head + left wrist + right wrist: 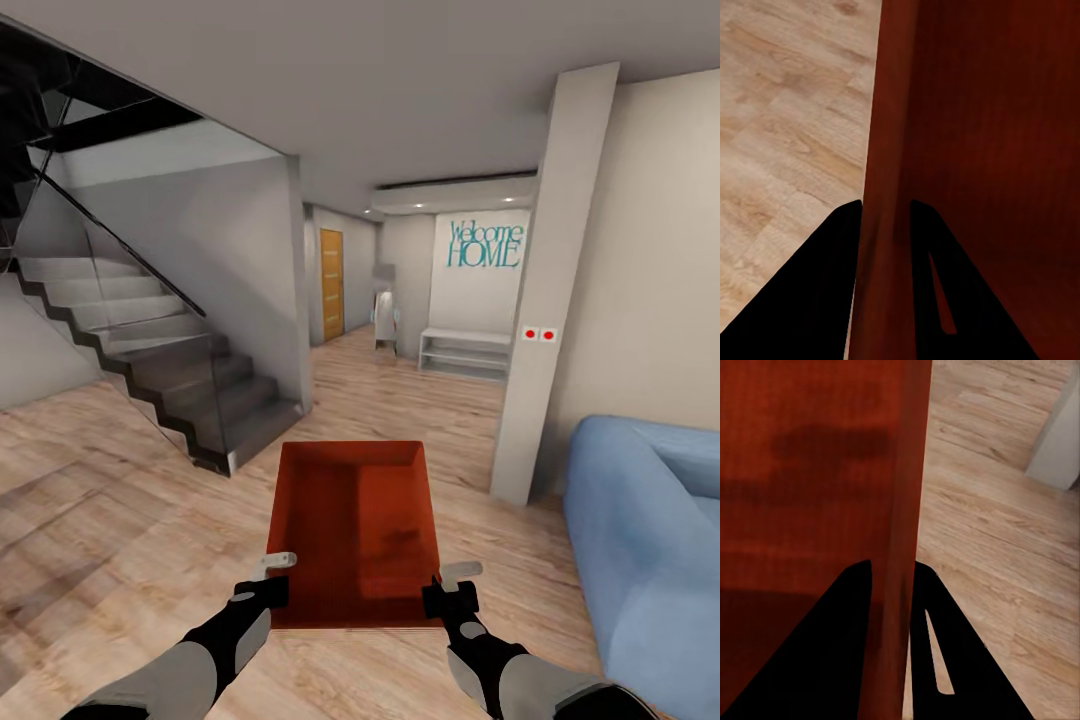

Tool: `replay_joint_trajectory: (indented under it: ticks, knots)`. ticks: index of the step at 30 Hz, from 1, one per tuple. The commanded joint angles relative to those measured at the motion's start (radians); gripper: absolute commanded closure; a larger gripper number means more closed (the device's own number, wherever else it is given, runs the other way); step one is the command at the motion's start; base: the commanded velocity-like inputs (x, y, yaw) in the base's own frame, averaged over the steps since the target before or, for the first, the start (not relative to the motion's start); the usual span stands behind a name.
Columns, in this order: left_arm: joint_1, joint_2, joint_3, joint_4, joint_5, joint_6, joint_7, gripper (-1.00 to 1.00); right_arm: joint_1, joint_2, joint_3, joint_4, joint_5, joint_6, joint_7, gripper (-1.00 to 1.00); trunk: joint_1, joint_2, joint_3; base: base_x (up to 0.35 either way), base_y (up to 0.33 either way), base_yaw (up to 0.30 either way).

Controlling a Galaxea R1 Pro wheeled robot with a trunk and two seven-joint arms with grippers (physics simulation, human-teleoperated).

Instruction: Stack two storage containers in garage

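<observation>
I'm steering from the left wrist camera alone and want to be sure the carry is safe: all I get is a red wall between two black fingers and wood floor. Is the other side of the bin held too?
Observer: Yes. The right gripper is clamped on the opposite wall of the storage container, one finger on each side of it.
Operator: What lies ahead?
Observer: An open wood-plank hallway toward a wooden door, seen from the head view.
Operator: Anything close at the sides?
Observer: A blue sofa on the right, a staircase on the left.
</observation>
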Motion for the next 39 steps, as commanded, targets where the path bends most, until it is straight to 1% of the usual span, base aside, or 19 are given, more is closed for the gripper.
replay_joint_trajectory:
  ticks: [1,24,34,39]
  knots:
    - [0.0,0.034,0.009,0.002,0.009,0.002,0.027,1.0,-0.001,0.0,-0.011,-0.002,-0.009,-0.021,-0.004,1.0,0.001,-0.001,-0.002,0.321,0.0,0.0]
    - [0.0,0.034,0.009,0.002,0.009,0.002,0.027,1.0,-0.001,0.001,-0.011,-0.002,-0.009,-0.021,-0.003,1.0,0.001,-0.001,-0.002,0.321,0.0,-0.002]
    - [0.0,0.034,0.009,0.002,0.009,0.002,0.027,1.0,-0.001,0.0,-0.011,-0.002,-0.009,-0.021,-0.003,1.0,0.001,-0.001,-0.002,0.321,0.0,-0.181]
    - [0.0,0.033,0.008,0.002,0.009,0.002,0.027,1.0,-0.001,0.0,-0.011,-0.002,-0.009,-0.021,-0.003,1.0,0.001,-0.001,-0.002,0.321,0.0,-0.052]
